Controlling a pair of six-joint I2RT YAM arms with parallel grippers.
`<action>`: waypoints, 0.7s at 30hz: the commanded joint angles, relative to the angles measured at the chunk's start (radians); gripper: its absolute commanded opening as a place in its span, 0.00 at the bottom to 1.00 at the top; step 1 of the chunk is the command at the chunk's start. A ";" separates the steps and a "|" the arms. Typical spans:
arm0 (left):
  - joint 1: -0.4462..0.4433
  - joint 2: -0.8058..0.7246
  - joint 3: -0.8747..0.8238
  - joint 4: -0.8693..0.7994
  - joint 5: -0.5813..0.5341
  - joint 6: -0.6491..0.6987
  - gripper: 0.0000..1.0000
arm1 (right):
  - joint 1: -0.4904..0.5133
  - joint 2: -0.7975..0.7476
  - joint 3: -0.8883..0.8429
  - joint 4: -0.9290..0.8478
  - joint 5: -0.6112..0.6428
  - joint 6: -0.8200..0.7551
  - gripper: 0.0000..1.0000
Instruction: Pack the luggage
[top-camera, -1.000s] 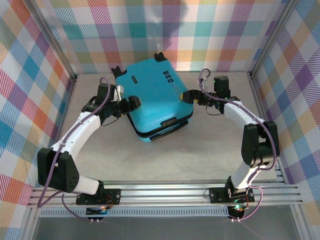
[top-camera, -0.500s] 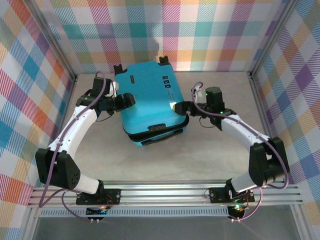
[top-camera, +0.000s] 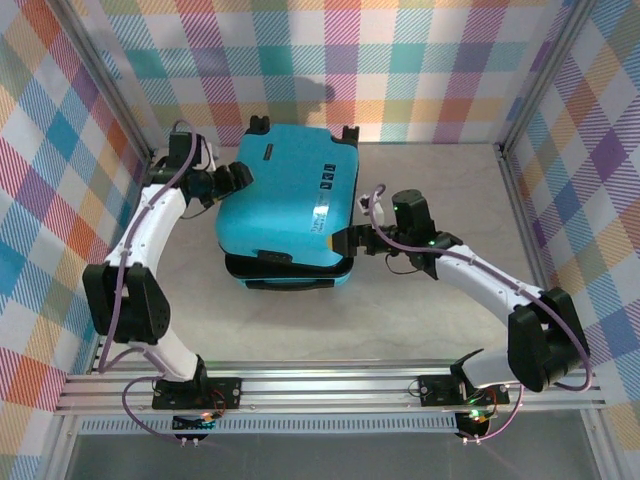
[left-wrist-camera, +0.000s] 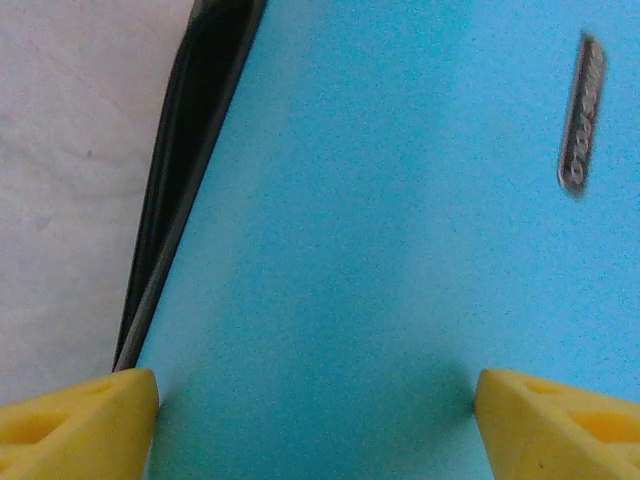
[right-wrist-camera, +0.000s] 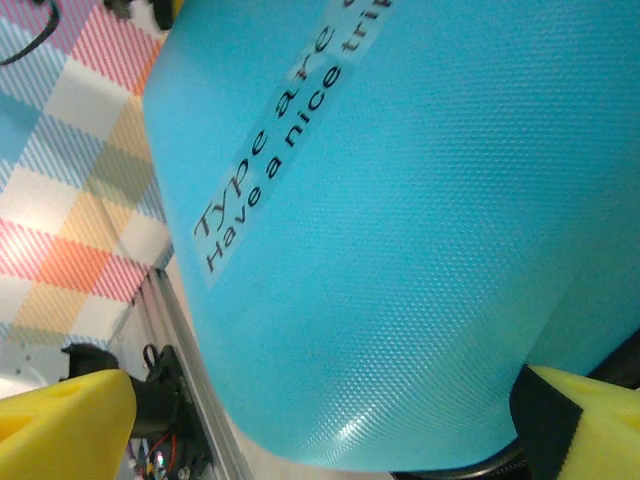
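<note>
Right claw (top-camera: 348, 240) is sitting at the luggage's (top-camera: 285, 205) near-right corner, level with the shell's side. In the wrist view it (right-wrist-camera: 320, 430) is gaping wide, with the yellow pads (right-wrist-camera: 60, 425) far apart at the frame's bottom corners. The turquoise shell is bulging between them. It's gripping nothing; can't tell if either pad is touching the shell. Black lettering (right-wrist-camera: 285, 120) is running across the shell there.

The luggage is lying flat and closed on the bench (top-camera: 430, 190), left of centre and towards the far edge. Its black zipper band (top-camera: 290, 280) is showing along the near side and its wheels (top-camera: 349, 132) are pointing at the far wall (top-camera: 400, 60). Small dark labels (top-camera: 328, 180) are sitting on top, right of the middle.

Left claw (top-camera: 238, 178) is sitting at the luggage's far-left side, near the bench's far-left corner. From its wrist it (left-wrist-camera: 315, 420) is also standing wide open, with yellow fingertips (left-wrist-camera: 80, 420) at both bottom corners and the flat turquoise face running between them. It's clamping nothing; contact unclear. The band is running up the left of that view, with bare bench beside it, and a small dark label (left-wrist-camera: 581, 115) is showing top right.
</note>
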 joint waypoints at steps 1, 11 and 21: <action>-0.001 0.051 0.083 0.080 0.115 -0.002 0.81 | 0.027 0.053 0.057 0.082 -0.112 0.019 0.96; 0.001 0.049 0.098 0.042 0.066 0.000 0.80 | 0.019 0.055 0.156 -0.069 0.091 -0.092 0.94; 0.002 -0.179 -0.117 0.021 -0.170 -0.005 0.81 | -0.034 -0.148 -0.122 -0.037 0.280 -0.079 0.90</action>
